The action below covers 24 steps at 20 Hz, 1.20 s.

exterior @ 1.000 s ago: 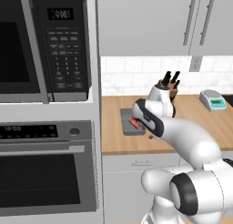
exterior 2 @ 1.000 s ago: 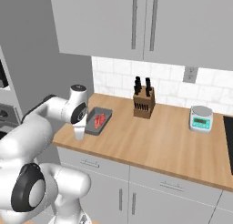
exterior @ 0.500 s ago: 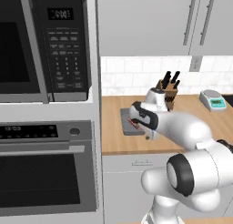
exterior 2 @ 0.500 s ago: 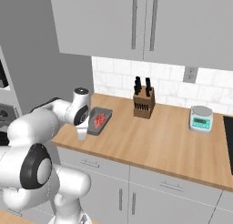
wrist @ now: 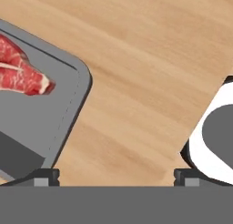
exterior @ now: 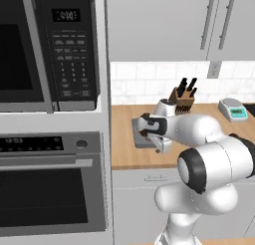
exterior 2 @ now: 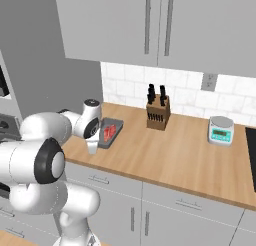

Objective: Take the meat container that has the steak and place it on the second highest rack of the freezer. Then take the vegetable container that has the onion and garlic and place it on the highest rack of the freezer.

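The meat container (wrist: 41, 114) is a dark grey tray lying on the wooden counter (wrist: 145, 59). The red steak (wrist: 20, 68) lies inside it. My gripper (wrist: 116, 177) is open and points down at the tray's near corner. One fingertip (wrist: 45, 175) is over the tray's rim and the other is over bare counter. In the right base view the hand and gripper (exterior 2: 92, 147) hang at the near end of the meat container (exterior 2: 118, 124), which holds the steak (exterior 2: 109, 132). The arm hides much of the meat container (exterior: 142, 142) in the left base view. The vegetable container, onion, garlic and freezer are out of view.
A knife block (exterior 2: 157, 112) stands at the back of the counter, and a small scale (exterior 2: 221, 130) sits further right. A microwave (exterior: 50, 50) and an oven (exterior: 50, 189) are built into the wall left of the counter. Grey cabinets (exterior 2: 150, 25) hang overhead.
The hand has sunk slightly toward the tray's near end and the elbow has swung up a long way. The tray has not moved and the jaws have stayed open.
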{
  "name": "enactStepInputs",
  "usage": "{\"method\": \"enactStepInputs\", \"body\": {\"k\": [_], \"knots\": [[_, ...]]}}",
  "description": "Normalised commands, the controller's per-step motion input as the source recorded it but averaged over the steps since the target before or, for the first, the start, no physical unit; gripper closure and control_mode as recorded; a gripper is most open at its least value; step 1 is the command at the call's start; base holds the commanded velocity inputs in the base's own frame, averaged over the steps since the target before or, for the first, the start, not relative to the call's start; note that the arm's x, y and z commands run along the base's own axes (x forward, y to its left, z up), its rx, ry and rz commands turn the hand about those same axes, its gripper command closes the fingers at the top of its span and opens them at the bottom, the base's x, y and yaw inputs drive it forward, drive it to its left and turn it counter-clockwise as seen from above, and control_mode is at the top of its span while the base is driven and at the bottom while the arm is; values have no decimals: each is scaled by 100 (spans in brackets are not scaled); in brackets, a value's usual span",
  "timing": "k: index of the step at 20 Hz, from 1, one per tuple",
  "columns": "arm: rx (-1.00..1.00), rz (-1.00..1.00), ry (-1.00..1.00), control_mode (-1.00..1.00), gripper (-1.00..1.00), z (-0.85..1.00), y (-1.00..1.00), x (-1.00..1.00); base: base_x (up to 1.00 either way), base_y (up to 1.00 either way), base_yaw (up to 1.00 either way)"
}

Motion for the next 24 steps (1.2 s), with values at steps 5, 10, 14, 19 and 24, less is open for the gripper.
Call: {"method": "enactStepInputs", "body": {"k": [5, 10, 14, 19, 24], "knots": [[0, 0, 0, -100, -100, -19, 4, 27, 0, 0, 0], [0, 0, 0, -100, -100, -15, 0, 26, 0, 0, 0], [0, 0, 0, -100, -100, -14, 0, 24, 0, 0, 0], [0, 0, 0, -100, -100, -17, 0, 22, 0, 0, 0], [0, 0, 0, -100, -100, -20, 0, 19, 0, 0, 0]]}}
